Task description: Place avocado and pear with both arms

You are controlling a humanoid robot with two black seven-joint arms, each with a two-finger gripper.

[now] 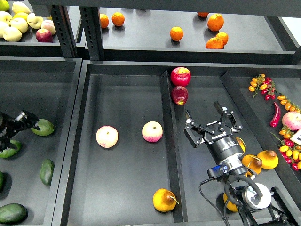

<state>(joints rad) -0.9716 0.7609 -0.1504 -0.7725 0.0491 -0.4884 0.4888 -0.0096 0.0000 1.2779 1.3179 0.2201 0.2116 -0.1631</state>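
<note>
An orange-yellow pear [164, 199] with a thin brown stem lies at the front of the middle tray's left compartment. My right gripper [206, 120] is open and empty above the right compartment, well back and right of that pear. More orange pears [268, 159] lie right of my right arm. My left gripper [10, 134] is at the left edge over the left tray, dark and partly cut off. A green avocado [9, 149] lies right under it and is not held. Another dark avocado [46, 172] lies on the tray.
Two pink-yellow apples [107, 136] [152, 131] lie in the left compartment and two red apples [180, 76] at the divider's back end. A rounder light avocado [45, 127] sits beside my left gripper. A rear shelf holds oranges [177, 33]. Chillies and small tomatoes [275, 114] are far right.
</note>
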